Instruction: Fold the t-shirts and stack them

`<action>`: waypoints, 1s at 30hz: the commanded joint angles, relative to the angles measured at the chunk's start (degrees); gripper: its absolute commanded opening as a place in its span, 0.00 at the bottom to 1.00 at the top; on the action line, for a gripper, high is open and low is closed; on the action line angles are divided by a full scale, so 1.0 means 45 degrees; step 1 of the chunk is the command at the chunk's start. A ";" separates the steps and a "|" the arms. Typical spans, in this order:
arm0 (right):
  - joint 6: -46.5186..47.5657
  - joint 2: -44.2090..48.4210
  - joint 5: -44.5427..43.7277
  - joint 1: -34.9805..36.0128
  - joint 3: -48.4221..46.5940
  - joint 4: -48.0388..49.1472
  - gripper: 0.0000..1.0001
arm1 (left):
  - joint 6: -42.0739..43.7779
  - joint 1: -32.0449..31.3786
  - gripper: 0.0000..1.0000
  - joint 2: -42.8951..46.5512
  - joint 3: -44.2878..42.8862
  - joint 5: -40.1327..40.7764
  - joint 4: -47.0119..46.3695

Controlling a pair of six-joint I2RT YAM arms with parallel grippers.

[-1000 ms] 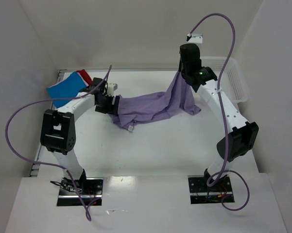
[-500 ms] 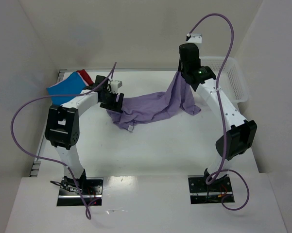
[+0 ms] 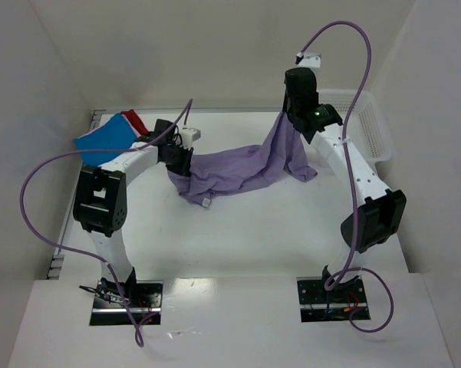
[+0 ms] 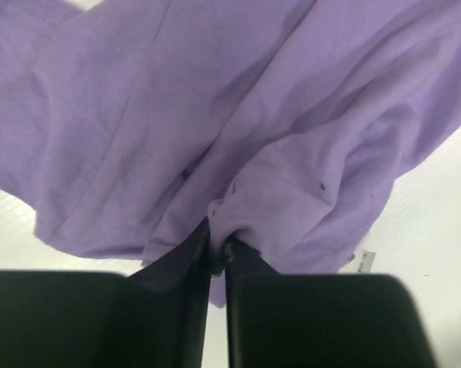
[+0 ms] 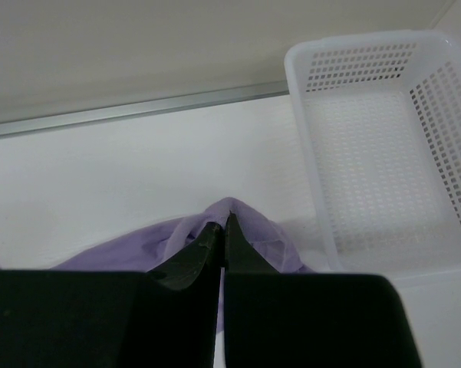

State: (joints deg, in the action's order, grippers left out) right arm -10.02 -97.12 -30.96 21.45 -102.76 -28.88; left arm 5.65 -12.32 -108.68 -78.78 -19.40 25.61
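A large lavender-purple t-shirt point(image 3: 238, 170) lies crumpled across the middle of the table, its right end lifted. My right gripper point(image 5: 222, 227) is shut on a peak of that lavender cloth point(image 5: 249, 222), holding it up near the back. My left gripper point(image 4: 217, 244) is shut on a bunched fold of the same t-shirt point(image 4: 291, 184) at its left end, close to the table. A bright blue folded t-shirt point(image 3: 103, 138) with a red one point(image 3: 134, 119) behind it sits at the back left.
A white plastic mesh basket point(image 3: 368, 126) stands at the back right, beside the right arm, and shows again as the basket point(image 5: 383, 146) in the right wrist view. A metal rail point(image 5: 130, 111) runs along the back wall. Purple cables arc over both arms.
My left gripper has moved back and right onto the shirt's left end and closed on a fold of it. The right gripper has held still with its cloth.
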 commanded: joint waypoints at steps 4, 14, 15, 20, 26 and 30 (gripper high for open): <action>-0.0156 0.0098 0.0043 -0.0547 -0.0776 0.0755 0.00 | -0.0843 0.0120 0.03 0.1685 -0.1007 0.1085 -0.0124; 0.0118 -0.0312 0.1019 -0.1486 -0.4681 0.1145 0.00 | -0.2078 0.3616 0.00 0.3898 -0.5087 0.1534 0.0404; 0.0118 -0.0312 0.1021 -0.1486 -0.4897 0.1145 0.00 | -0.1902 0.3616 0.00 0.3898 -0.5960 0.2040 0.0694; 0.0547 -0.0312 0.0847 -0.1603 -0.5874 0.1438 0.00 | -0.1685 0.3907 0.00 0.3546 -0.8268 0.2455 0.1224; 0.0548 0.0428 0.0962 -0.2091 -0.6149 0.1555 0.00 | -0.1529 0.4241 0.00 0.3273 -1.0613 0.2708 0.1691; 0.0547 0.1013 0.0962 -0.2404 -0.5780 0.1673 0.00 | -0.1392 0.4241 0.00 0.2884 -1.2040 0.3041 0.1965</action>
State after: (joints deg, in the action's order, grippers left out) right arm -8.23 -98.10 -26.09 11.70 -127.85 -25.36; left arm -1.65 6.35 -95.18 -127.92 -7.99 34.48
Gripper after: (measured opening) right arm 0.013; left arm 0.021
